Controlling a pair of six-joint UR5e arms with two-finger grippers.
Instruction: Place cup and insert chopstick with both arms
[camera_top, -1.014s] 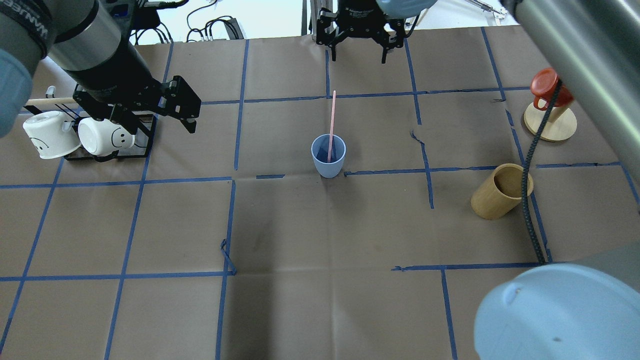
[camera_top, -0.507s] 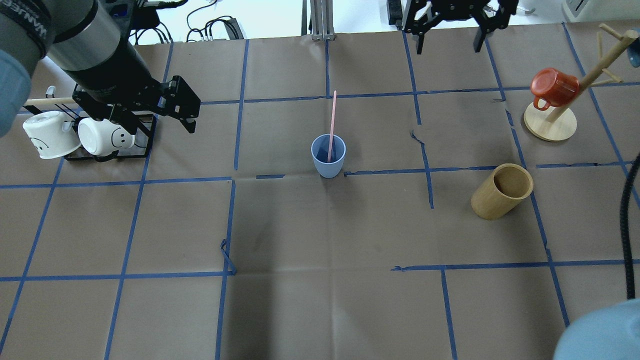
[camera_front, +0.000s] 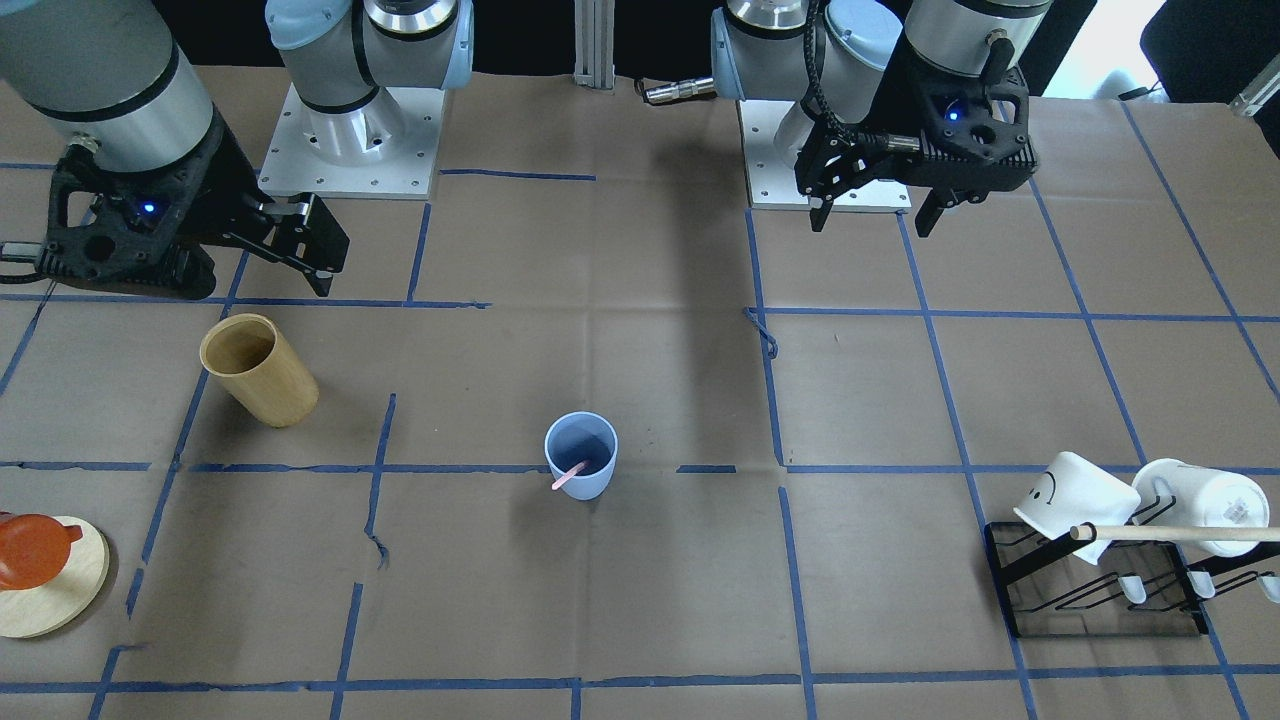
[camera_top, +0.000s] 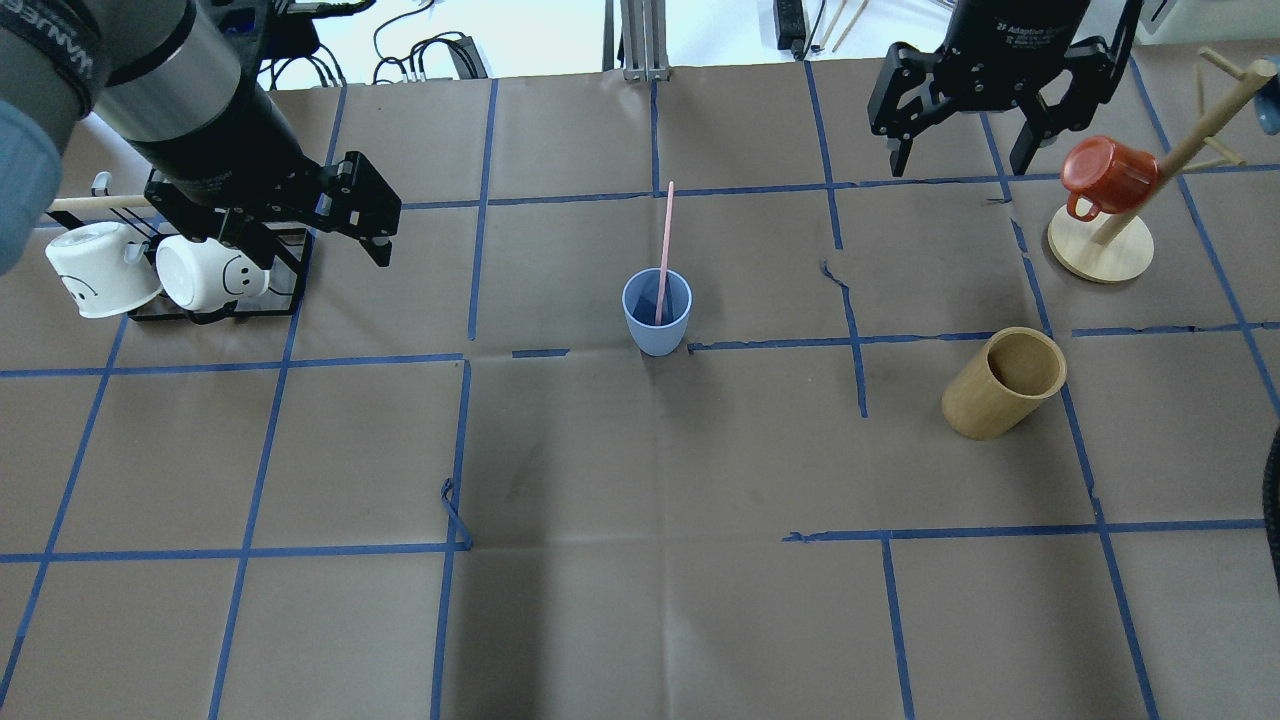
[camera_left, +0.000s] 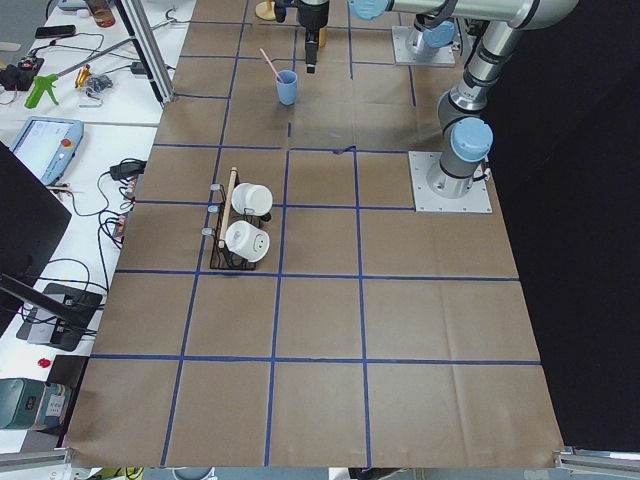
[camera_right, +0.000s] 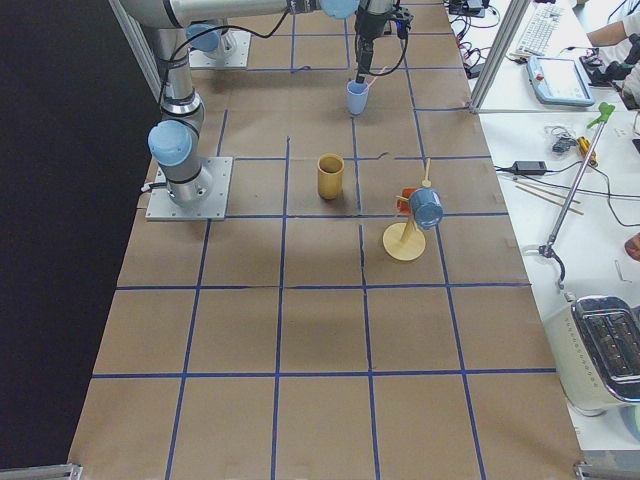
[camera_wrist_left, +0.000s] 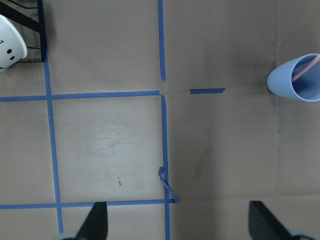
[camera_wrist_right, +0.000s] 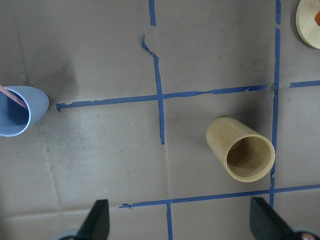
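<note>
The blue cup (camera_top: 657, 312) stands upright near the middle of the counter (camera_top: 640, 620), just beside a crossing of the blue tape lines. The pink chopstick (camera_top: 663, 245) is in it: its lower end sits at the bottom and the shaft leans on the far rim, tilted away from the robot. From where I stand, both halves of the job look done. The cup is placed, the stick is inserted, and the lean looks like nothing more than a thin rod resting in a wide mouth.

The left pincer (camera_front: 870, 222) hangs above its own side of the counter with its fingers spread wide and nothing between them. The right pincer (camera_top: 957, 165) is just as wide and empty, and hovers high on the right, well away from the red mug (camera_top: 1100, 172) on the wooden mug tree. I'd guess both sit high and off to the sides so as not to brush that tall stick.

There is plenty of open paper around the cup on every side. The bamboo tumbler (camera_top: 1003, 383) is well apart to the right. The wire rack (camera_top: 215, 305) with two white smiley mugs (camera_top: 205, 272) sits well off to the left, near the counter's edge. The mug tree is well apart from the right arm.
</note>
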